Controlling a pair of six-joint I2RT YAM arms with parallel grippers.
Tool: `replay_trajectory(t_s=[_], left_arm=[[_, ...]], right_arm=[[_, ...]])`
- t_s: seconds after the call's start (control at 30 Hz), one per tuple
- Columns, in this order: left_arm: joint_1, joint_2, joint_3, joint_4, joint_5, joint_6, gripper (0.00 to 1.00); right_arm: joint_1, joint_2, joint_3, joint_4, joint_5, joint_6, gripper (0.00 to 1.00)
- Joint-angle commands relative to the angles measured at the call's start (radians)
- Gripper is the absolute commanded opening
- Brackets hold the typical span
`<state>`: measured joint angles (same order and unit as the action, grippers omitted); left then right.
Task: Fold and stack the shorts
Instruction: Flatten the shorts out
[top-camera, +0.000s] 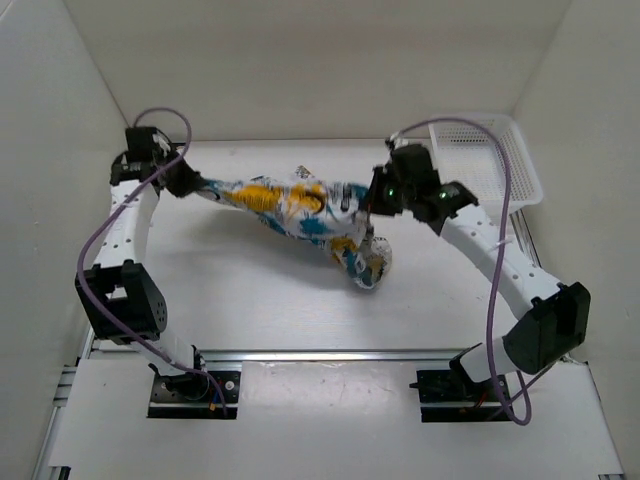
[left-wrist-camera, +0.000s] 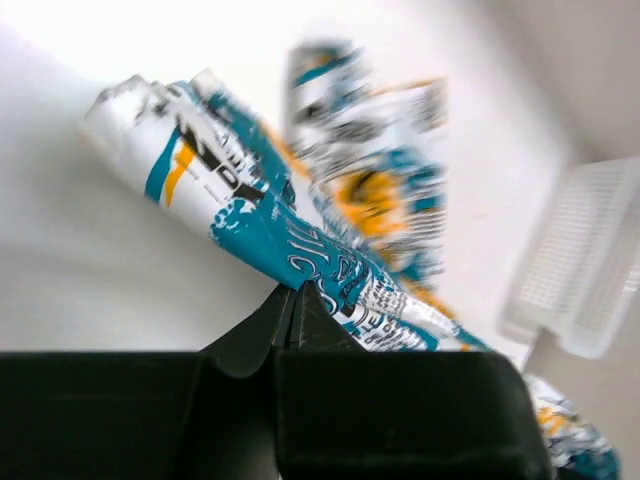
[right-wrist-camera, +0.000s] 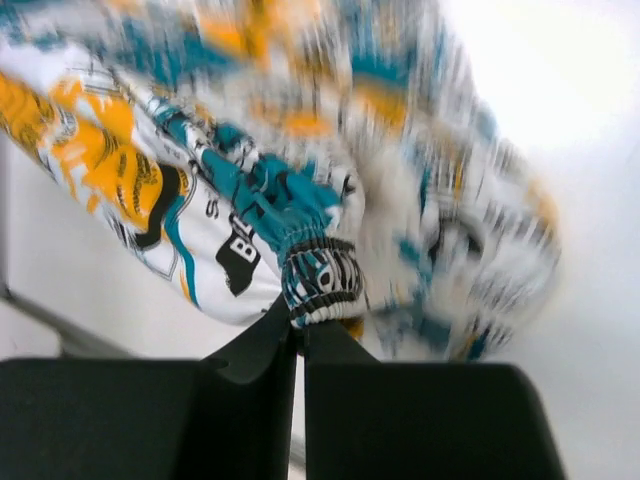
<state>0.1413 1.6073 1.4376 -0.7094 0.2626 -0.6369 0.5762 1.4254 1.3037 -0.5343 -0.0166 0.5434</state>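
Note:
The shorts (top-camera: 290, 205), white with teal, yellow-orange and black print, hang stretched in the air between my two grippers, with one part drooping down to the table at the front (top-camera: 365, 265). My left gripper (top-camera: 190, 186) is shut on the left end of the shorts (left-wrist-camera: 300, 250). My right gripper (top-camera: 372, 205) is shut on the elastic waistband (right-wrist-camera: 320, 285) at the right end. The cloth looks bunched and twisted in both wrist views.
A white plastic mesh basket (top-camera: 490, 160) stands at the back right corner, behind my right arm; it also shows in the left wrist view (left-wrist-camera: 585, 260). White walls close in the table on the left, back and right.

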Motion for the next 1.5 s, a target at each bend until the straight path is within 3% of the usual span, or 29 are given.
replay_trajectory(t_s=[0.0,0.1,0.23,0.33,0.47,0.5,0.53,0.57,0.6,0.63,0.7,0.77,0.8,0.83,0.93,1.0,1.07,1.1,1.17,1.2,1.23,1.47], left_arm=[[-0.005,-0.070,0.219,-0.070,0.046,0.006,0.10],[-0.014,-0.090,0.384,-0.150,0.055,0.031,0.10],[-0.014,-0.176,0.383,-0.200,0.066,0.068,0.10],[-0.023,-0.299,0.207,-0.236,0.085,0.109,0.10],[-0.023,-0.480,-0.145,-0.236,0.050,0.149,0.14],[-0.032,-0.525,-0.290,-0.211,0.059,0.161,0.25],[-0.032,-0.535,-0.355,-0.182,0.084,0.161,0.69],[-0.032,-0.535,-0.403,-0.150,0.084,0.161,0.81],[-0.032,-0.499,-0.434,-0.150,0.095,0.161,0.86],[-0.032,-0.480,-0.451,-0.150,0.095,0.181,0.88],[-0.032,-0.471,-0.451,-0.150,0.095,0.192,0.86],[-0.032,-0.494,-0.441,-0.150,0.028,0.192,0.75],[-0.032,-0.503,-0.441,-0.150,0.001,0.180,0.57],[-0.023,-0.503,-0.430,-0.150,-0.016,0.180,0.46],[-0.023,-0.477,-0.430,-0.138,-0.046,0.143,0.24],[-0.023,-0.442,-0.430,-0.125,-0.037,0.143,0.23],[-0.045,-0.388,-0.430,-0.115,-0.037,0.143,0.41],[-0.054,-0.373,-0.440,-0.114,-0.037,0.143,0.56],[-0.089,-0.325,-0.451,-0.105,-0.037,0.143,0.79],[-0.103,-0.302,-0.451,-0.095,-0.037,0.143,0.81],[-0.139,-0.256,-0.451,-0.085,-0.037,0.143,0.81],[-0.327,-0.086,-0.451,-0.053,-0.175,0.079,0.78]], right_arm=[[-0.077,0.021,0.282,-0.030,0.038,-0.143,0.00],[-0.099,0.021,0.414,-0.056,0.059,-0.207,0.00],[-0.108,-0.112,0.329,-0.105,0.093,-0.244,0.00],[-0.108,-0.282,0.076,-0.119,0.093,-0.244,0.00],[-0.108,-0.512,-0.303,-0.151,0.142,-0.137,0.00],[-0.108,-0.548,-0.360,-0.167,0.167,-0.113,0.06],[-0.117,-0.592,-0.438,-0.167,0.190,-0.073,0.20],[-0.118,-0.605,-0.461,-0.167,0.219,-0.057,0.57],[-0.118,-0.605,-0.472,-0.180,0.249,-0.036,0.70],[-0.118,-0.605,-0.463,-0.211,0.315,0.011,0.73],[-0.118,-0.615,-0.445,-0.242,0.348,0.023,0.64],[-0.118,-0.652,-0.434,-0.253,0.400,0.052,0.45],[-0.118,-0.684,-0.434,-0.253,0.415,0.062,0.25],[-0.118,-0.698,-0.434,-0.262,0.425,0.072,0.18],[-0.118,-0.721,-0.460,-0.273,0.381,0.111,0.04],[-0.118,-0.688,-0.486,-0.282,0.315,0.167,0.03],[-0.118,-0.662,-0.527,-0.282,0.233,0.242,0.09],[-0.118,-0.652,-0.546,-0.282,0.148,0.269,0.30],[-0.118,-0.642,-0.605,-0.245,0.072,0.346,0.56],[-0.118,-0.642,-0.624,-0.236,0.048,0.374,0.68],[-0.118,-0.652,-0.641,-0.227,0.012,0.397,0.74],[-0.127,-0.661,-0.736,-0.208,-0.037,0.578,0.72]])
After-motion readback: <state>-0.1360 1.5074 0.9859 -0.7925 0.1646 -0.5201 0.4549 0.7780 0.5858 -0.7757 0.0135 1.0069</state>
